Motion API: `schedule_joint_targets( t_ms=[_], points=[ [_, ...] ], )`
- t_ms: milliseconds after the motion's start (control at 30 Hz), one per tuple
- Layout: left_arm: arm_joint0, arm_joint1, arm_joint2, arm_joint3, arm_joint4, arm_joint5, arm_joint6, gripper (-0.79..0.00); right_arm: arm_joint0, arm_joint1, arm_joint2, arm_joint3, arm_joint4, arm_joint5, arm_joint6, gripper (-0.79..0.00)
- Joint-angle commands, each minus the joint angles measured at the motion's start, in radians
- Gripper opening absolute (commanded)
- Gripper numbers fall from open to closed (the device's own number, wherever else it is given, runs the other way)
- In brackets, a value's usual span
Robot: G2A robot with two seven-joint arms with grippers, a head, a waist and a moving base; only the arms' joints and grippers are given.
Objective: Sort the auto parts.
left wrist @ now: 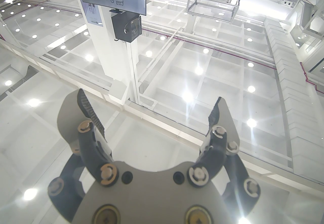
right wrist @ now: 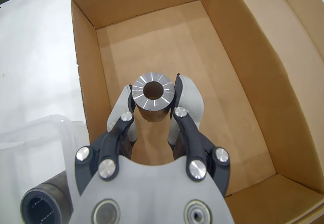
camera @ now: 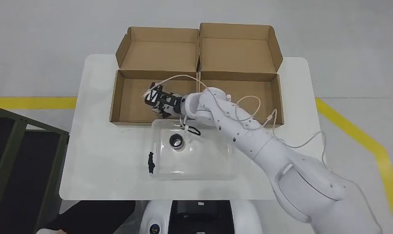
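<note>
Right end effector [right wrist: 153,88]: clamped on metal sleeve [right wrist: 152,105], over the inside of the cardboard box [right wrist: 162,40].
Metal sleeve: between the fingers, above the box floor.
Left end effector [left wrist: 149,94]: spread wide, nothing in it, aimed at the ceiling.
Clear bin [camera: 206,166]: just beside the box, holds dark cylinder [camera: 177,142].
Second box [camera: 245,99]: touching the box's side.

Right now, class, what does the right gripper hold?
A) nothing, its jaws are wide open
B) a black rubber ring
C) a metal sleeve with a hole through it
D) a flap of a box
C: in the right wrist view the right gripper is shut on a metal sleeve, whose round hole shows at its end, over the floor of a box.
</note>
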Motion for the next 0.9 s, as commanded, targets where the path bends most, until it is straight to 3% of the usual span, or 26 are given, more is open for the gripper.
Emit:
schedule_joint_targets(
  t_ms=[0,167,233,300,333,400,433,867],
  points=[
    [0.000,0.000,0.000,0.000,0.000,0.000,0.000,0.000,0.005,-0.010,-0.002,0.018,-0.002,-0.002,0.003,-0.785],
    [0.000,0.000,0.000,0.000,0.000,0.000,0.000,0.000,0.015,-0.035,-0.006,0.063,-0.009,-0.008,0.008,-0.785],
    [0.000,0.000,0.000,0.000,0.000,0.000,0.000,0.000,0.017,-0.043,-0.006,0.080,-0.011,-0.010,0.006,-0.727],
    [0.000,0.000,0.000,0.000,0.000,0.000,0.000,0.000,0.020,-0.051,-0.006,0.096,-0.015,-0.013,0.003,-0.727],
    [0.000,0.000,0.000,0.000,0.000,0.000,0.000,0.000,0.022,-0.055,-0.004,0.105,-0.017,-0.013,0.001,-0.563],
    [0.000,0.000,0.000,0.000,0.000,0.000,0.000,0.000,0.027,-0.062,-0.005,0.119,-0.026,-0.011,0.001,-0.542],
    [0.000,0.000,0.000,0.000,0.000,0.000,0.000,0.000,0.027,-0.065,-0.004,0.123,-0.026,-0.011,-0.003,-0.431],
    [0.000,0.000,0.000,0.000,0.000,0.000,0.000,0.000,0.049,-0.076,0.040,0.118,-0.053,-0.030,-0.038,-0.320]
  ],
)
